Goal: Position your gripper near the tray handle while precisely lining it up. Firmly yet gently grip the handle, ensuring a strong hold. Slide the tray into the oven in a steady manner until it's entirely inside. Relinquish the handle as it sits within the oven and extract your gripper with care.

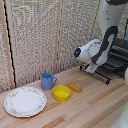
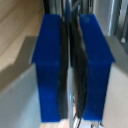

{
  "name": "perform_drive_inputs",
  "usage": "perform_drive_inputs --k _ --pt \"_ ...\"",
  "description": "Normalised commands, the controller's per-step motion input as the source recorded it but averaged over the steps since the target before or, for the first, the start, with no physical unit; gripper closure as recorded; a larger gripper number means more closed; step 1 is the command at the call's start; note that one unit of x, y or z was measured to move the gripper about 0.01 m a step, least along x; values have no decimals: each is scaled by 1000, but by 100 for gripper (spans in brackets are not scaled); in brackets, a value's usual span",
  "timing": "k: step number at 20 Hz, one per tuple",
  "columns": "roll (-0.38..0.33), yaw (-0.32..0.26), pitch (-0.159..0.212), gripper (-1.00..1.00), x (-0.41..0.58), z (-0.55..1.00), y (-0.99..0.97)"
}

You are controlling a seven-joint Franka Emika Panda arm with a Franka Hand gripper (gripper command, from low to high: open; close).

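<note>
Blue pads (image 2: 50,65) fill the middle of my wrist view. They sit very close together, with only a thin dark strip squeezed between them. I think that strip is the tray handle (image 2: 71,60), but the view is blurry, so I am not fully sure. My gripper (image 2: 70,70) looks pinched tight on it.

From the exterior view, my big white arm (image 1: 106,35) bends down from the upper corner on the exterior view's right. My gripper (image 1: 92,68) is low, right at the front edge of the tray (image 1: 102,76). The tray is a dark wire rack of thin bars. It sticks out of the oven (image 1: 119,54) toward the wooden table (image 1: 85,107), so it is not all the way in. The oven is a dark box at the exterior view's right edge, partly hidden behind my arm.

Other things rest on the table, well apart from my gripper. A blue mug (image 1: 48,80) stands near the wall. A yellow bowl (image 1: 62,92) sits just beside the mug, a little closer to the front. A small orange thing (image 1: 75,87) lies beside the bowl, between it and the tray. A round white plate (image 1: 25,101) with a patterned rim lies toward the exterior view's left. A pale woven screen (image 1: 45,35) stands behind the table.
</note>
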Motion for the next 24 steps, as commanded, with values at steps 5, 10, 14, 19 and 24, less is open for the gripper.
perform_drive_inputs --k 5,10,14,19,24 --pt "137 0 0 100 -76 797 -879" --pt "96 0 0 100 -61 491 -991" --pt "26 0 0 100 -113 244 -1000" --pt "3 0 -1 100 -129 206 -930" --pt "-63 0 -1 100 -93 80 -431"
